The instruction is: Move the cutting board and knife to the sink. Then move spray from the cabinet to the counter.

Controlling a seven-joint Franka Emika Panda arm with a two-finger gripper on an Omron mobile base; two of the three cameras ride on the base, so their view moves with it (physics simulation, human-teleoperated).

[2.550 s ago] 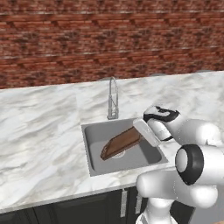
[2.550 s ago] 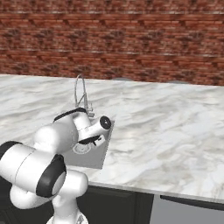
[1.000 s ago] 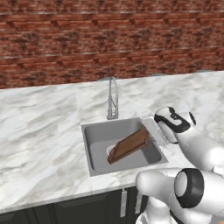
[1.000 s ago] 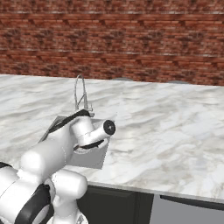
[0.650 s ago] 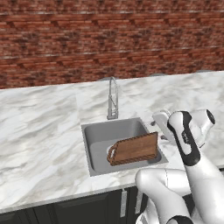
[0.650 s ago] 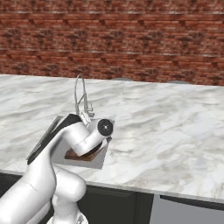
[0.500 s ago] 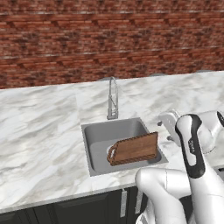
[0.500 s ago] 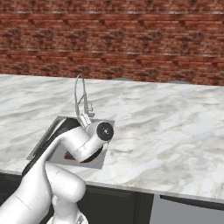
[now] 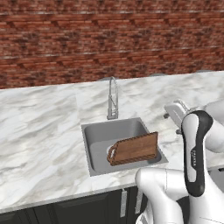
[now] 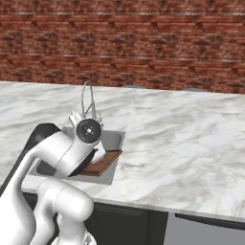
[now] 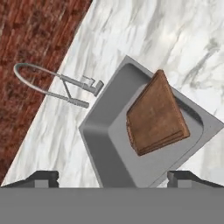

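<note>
board (image 9: 134, 148): lying inside the sink (image 9: 98, 135), leaning tilted, its plain short end propped up against the right wall of the basin and its near part resting lower toward the floor of the basin.
long axis: running across the sink from left to right in the left base view, roughly in line with the front edge of the counter (image 9: 39, 131).
handle: the loop end is pointing toward the left side of the sink; the plain short end is pointing toward the right wall.
faucet (image 9: 112, 98): standing just behind the back rim of the sink, arching over the basin.
gripper (image 11: 112, 176): hanging above the sink with its jaws standing wide apart, nothing between the tips, not touching the board.
arm (image 10: 72, 148): reaching over the front of the sink, covering part of the basin in the right base view.
wall (image 9: 109, 39): brick, rising behind the sink.
</note>
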